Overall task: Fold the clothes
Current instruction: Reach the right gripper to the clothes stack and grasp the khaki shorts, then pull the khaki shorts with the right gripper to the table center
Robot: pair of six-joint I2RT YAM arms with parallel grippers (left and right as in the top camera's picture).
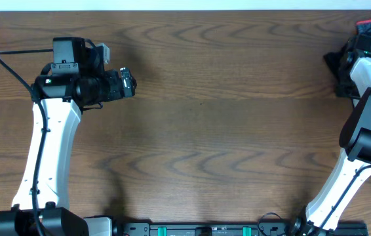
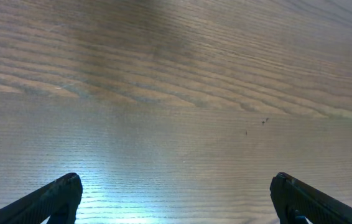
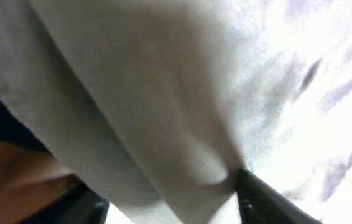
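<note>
**Right gripper buried in pale cloth at the bench's far right corner**

The left gripper (image 2: 176, 182) hangs over bare wood on the left part of the bench (image 1: 225, 131), its two fingers spread wide with nothing between them. From overhead, the left arm (image 1: 48, 144) reaches up from the near edge and bends so that its wrist points towards the middle of the bench.

The right arm (image 1: 356, 157) stretches to the far right corner, and its wrist runs to the edge of the overhead picture. Just beside it there lies a black garment with red trim (image 1: 369, 26), only partly in view.

The right wrist camera is filled by the clothes (image 3: 163, 93), a pale beige garment. It is very close and blurred, so no seams or pockets can be made out. The cloth bunches in a soft ridge that runs down between the fingers of the right gripper (image 3: 163, 190), and a fold presses against the right finger. The fingers stand partway apart around that ridge. I cannot tell whether they actually pinch it or only straddle it.
</note>
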